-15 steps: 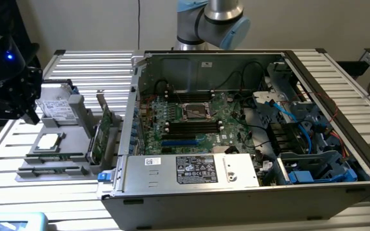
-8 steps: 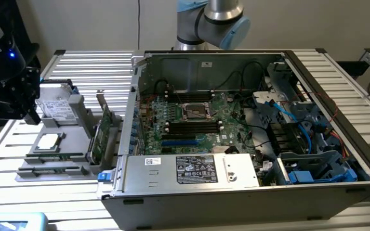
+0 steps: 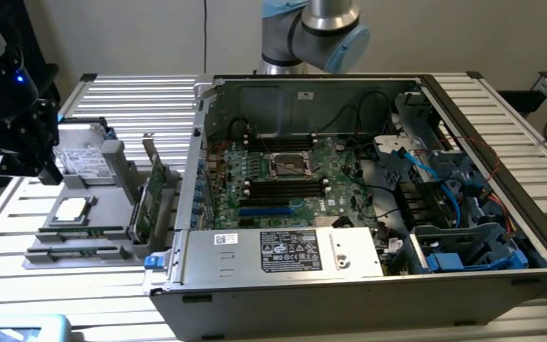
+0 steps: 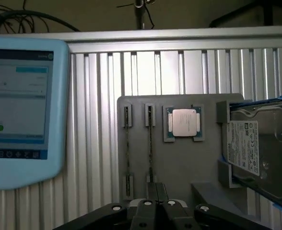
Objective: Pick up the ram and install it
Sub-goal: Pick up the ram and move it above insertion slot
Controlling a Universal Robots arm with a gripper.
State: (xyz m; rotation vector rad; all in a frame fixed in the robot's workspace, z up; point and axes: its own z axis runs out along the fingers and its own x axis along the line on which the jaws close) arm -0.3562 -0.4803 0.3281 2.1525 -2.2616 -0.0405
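**Item:** ram (image 4: 150,143) — a thin, narrow board stick, stood on edge in a slot of the grey tray (image 4: 179,167) on the counter, directly ahead of the hand (image 4: 157,194). A second stick (image 4: 127,143) is seated just beside it.

**Hand:** fingers pressed together, nothing held.

**Handling, as judged:** light and stiff, yet fragile. The chips and contact edge are best left untouched. Hold is best taken across the flat faces at mid-length, near the exposed long edge — so that twisting in the slot is avoided.

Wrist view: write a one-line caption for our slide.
Shut tool facing a gray tray holding two ram sticks, a processor and a hard drive.
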